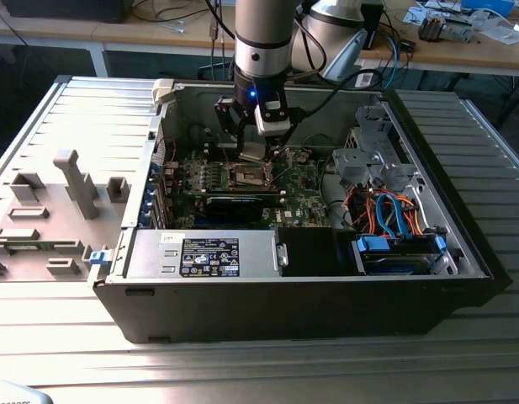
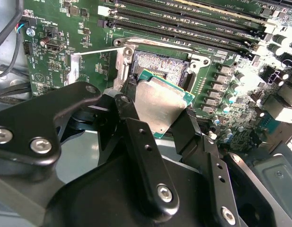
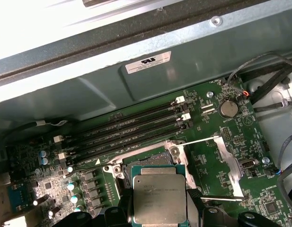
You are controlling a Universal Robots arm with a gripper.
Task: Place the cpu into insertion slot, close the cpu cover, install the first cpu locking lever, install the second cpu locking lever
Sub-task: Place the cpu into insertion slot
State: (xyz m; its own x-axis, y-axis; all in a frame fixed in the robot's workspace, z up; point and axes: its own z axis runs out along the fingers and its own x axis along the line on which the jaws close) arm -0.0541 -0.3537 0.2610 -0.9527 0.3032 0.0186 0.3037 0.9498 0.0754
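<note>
now, cpu held over the open slot

the black fingers [image 2: 184, 126] are closed on two opposite edges of the cpu [image 2: 160, 106]. it hangs slightly tilted just above the insertion slot [image 2: 160, 66], silver top up, not yet seated. part of the slot's pin field lies bare past the chip's edge. the cpu cover [image 3: 229, 161] stands swung open at the slot's side. the green motherboard [image 1: 305, 202] lies inside the open computer case [image 1: 242, 303] on the slatted surface [image 1: 478, 353].
</note>
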